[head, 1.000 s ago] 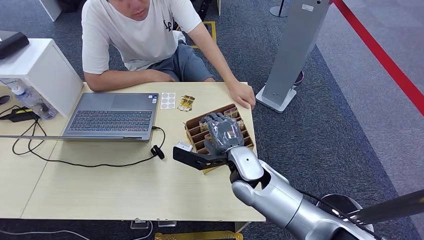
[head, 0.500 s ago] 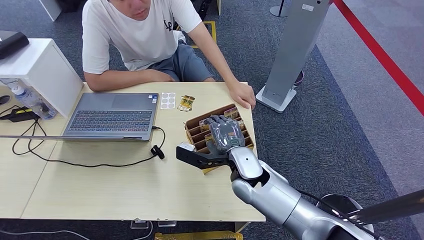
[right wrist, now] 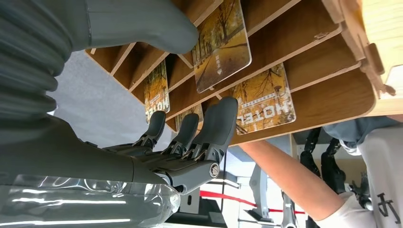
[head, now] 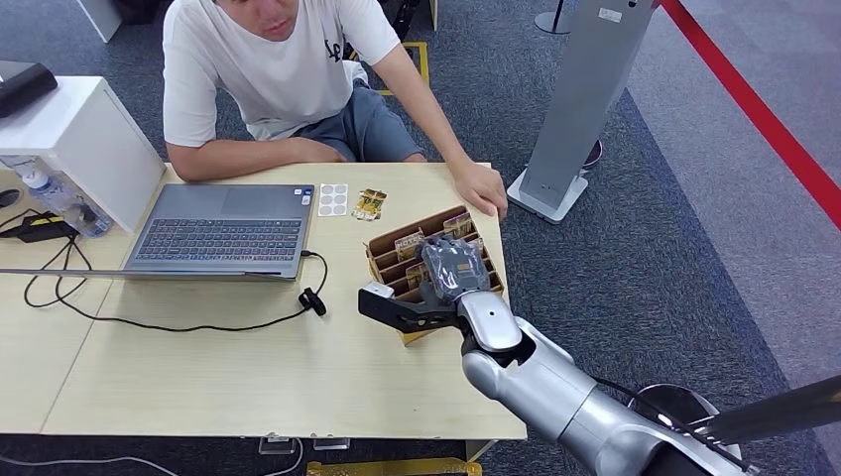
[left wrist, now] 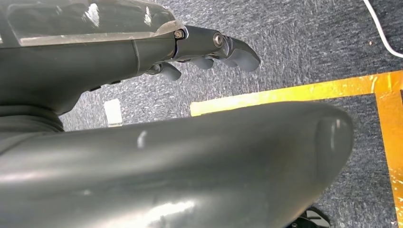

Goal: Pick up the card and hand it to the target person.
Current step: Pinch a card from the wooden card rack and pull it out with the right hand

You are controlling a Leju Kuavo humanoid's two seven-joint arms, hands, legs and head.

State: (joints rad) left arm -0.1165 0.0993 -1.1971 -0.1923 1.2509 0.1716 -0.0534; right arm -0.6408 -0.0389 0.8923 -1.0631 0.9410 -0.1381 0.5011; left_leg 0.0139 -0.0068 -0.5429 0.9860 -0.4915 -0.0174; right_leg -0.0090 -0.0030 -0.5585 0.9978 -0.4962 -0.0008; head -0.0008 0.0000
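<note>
Over wooden card rack (head: 397, 260) on tabletop (head: 248, 367), your right hand (head: 451, 270) spread, empty, thumb touching card (right wrist: 222, 45); left hand (left wrist: 209, 47) loosely curled, empty.

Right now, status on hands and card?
Right robot hand open over wooden card rack, thumb beside a card. None gripped. Left robot hand hangs open. Nothing blocking.

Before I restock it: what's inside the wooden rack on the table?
The wooden rack holds hotel cards with autumn-tree prints standing in its slots. The right hand hovers above, hiding part of the rack in the head view, so a full count isn't possible.
</note>
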